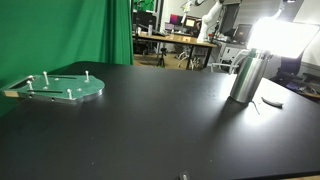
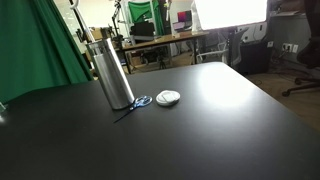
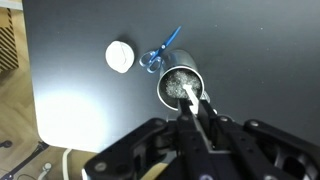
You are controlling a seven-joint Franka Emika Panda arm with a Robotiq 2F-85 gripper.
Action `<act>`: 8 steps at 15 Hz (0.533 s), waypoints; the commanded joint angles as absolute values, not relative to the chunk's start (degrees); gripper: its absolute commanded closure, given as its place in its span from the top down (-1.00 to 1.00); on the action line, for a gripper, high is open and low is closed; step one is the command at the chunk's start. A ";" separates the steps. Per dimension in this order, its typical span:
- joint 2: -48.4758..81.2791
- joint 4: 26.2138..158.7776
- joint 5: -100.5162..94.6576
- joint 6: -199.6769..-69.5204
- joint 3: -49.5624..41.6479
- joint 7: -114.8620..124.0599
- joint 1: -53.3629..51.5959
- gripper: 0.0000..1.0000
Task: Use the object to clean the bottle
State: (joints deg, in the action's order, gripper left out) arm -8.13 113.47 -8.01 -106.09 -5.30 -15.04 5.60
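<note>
The bottle (image 1: 245, 75) is a tall brushed-silver cylinder that stands upright on the black table in both exterior views (image 2: 110, 72). In the wrist view I look down into its open mouth (image 3: 180, 83). My gripper (image 3: 197, 106) is directly above the bottle and shut on a thin white stick (image 3: 192, 93). The stick's lower end reaches into the bottle's mouth. The gripper and arm do not show in either exterior view.
A small blue-handled tool (image 3: 155, 57) lies against the bottle's base (image 2: 140, 102). A white round disc (image 3: 120, 55) lies just beyond it (image 2: 167, 97). A flat metal plate with pegs (image 1: 62, 88) lies far across the table. The table edge (image 3: 36, 100) is near.
</note>
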 commanded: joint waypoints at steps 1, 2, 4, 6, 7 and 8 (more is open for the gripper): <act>-8.71 114.00 -8.17 -106.77 -5.84 -15.40 5.44 -0.93; -8.20 113.81 -7.74 -106.78 -6.10 -15.76 5.55 -0.93; -7.25 113.62 -7.31 -107.11 -6.63 -15.95 5.85 -0.93; -6.31 113.52 -6.86 -107.70 -7.22 -16.52 6.17 -0.93; -5.70 113.55 -6.27 -108.45 -7.64 -16.86 6.39 -0.93; -5.11 113.52 -5.90 -108.93 -7.90 -17.02 6.58 -0.93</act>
